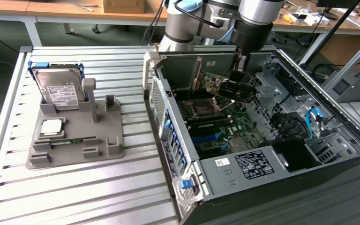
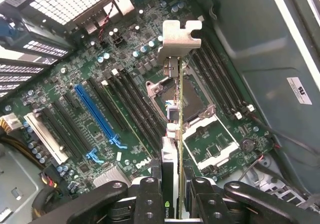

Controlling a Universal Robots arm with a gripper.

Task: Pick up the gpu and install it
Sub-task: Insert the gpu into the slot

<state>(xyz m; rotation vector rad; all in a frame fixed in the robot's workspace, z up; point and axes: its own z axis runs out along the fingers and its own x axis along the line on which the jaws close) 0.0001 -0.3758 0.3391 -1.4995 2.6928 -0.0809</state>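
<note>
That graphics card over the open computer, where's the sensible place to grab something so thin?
By its long top edge, from above, pinching the two flat faces. The gpu hangs edge-on in the gripper, bracket leading, which leaves its lower edge free above the motherboard.

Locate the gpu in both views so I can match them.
Exterior view: the gpu hangs in the claw above the motherboard, inside the open case, towards its far end.
Wrist view: the gpu is seen edge-on, running up the middle from the claw, its silver bracket at the far tip.
Shared landmark: the CPU socket beneath the card.
</note>
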